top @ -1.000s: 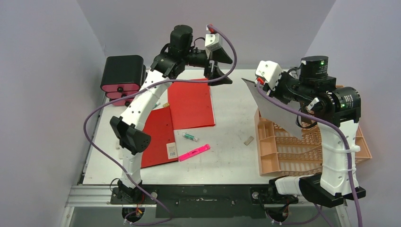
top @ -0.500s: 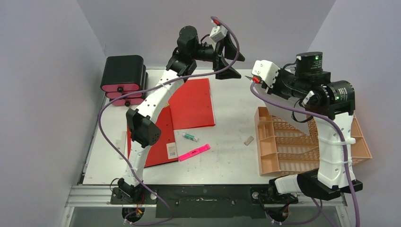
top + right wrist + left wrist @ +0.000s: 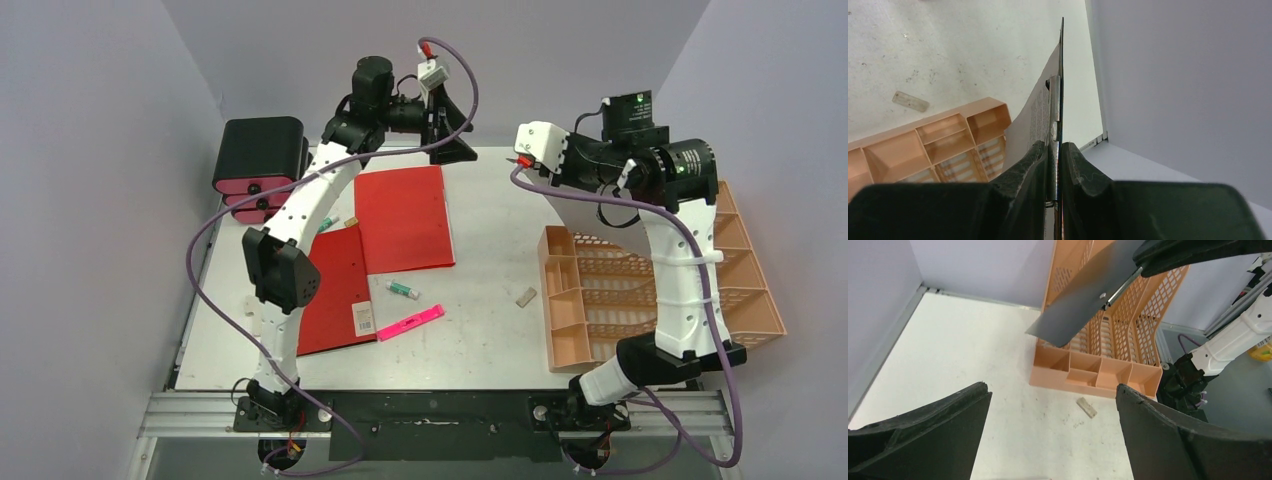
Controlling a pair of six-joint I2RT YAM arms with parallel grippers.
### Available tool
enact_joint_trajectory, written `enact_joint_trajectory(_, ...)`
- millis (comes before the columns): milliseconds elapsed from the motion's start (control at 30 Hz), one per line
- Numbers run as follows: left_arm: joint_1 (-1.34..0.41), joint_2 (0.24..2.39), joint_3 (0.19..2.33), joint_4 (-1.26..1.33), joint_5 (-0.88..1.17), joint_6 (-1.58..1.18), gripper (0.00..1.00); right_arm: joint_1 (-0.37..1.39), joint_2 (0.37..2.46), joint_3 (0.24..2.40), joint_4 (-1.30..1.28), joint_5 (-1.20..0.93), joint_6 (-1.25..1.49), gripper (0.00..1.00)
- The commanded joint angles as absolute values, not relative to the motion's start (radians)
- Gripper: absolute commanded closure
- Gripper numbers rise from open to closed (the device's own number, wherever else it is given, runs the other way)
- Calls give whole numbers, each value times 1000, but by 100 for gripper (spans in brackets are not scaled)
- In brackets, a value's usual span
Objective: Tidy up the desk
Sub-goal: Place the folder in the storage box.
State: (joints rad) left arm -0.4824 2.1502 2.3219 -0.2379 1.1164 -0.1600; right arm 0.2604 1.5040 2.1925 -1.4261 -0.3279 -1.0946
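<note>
Right wrist view: right gripper [image 3: 1054, 150] is clamped on a grey board [image 3: 1038, 115]; desk [image 3: 948, 40] is seen upper left, below it. Left gripper [image 3: 1052, 386] is held apart above desk.

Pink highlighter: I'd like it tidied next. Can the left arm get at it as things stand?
Probably yes. The left gripper is open and empty, and the pink highlighter lies uncovered on the desk by the red folder, on that arm's side.

- The right claw [image 3: 1054, 146] swung its grey board [image 3: 1083, 295] lower and leftward over the orange rack [image 3: 600, 290].
- The left claw [image 3: 447, 128] sank and drew back leftward.
</note>
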Motion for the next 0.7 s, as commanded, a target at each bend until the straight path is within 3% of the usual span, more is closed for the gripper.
enact_joint_trajectory(0,-489,2002,2278,-444,1042,48,4,228,1530,2205,-1401,-366,-1181,95)
enact_joint_trajectory(233,-491,1901,2188,-538,978,123,4,73,1553,2198,-1403,-454,-1295,95)
enact_joint_trajectory(667,-498,1832,2107,-580,923,150,4,38,1626,2262,-1398,-608,-1310,95)
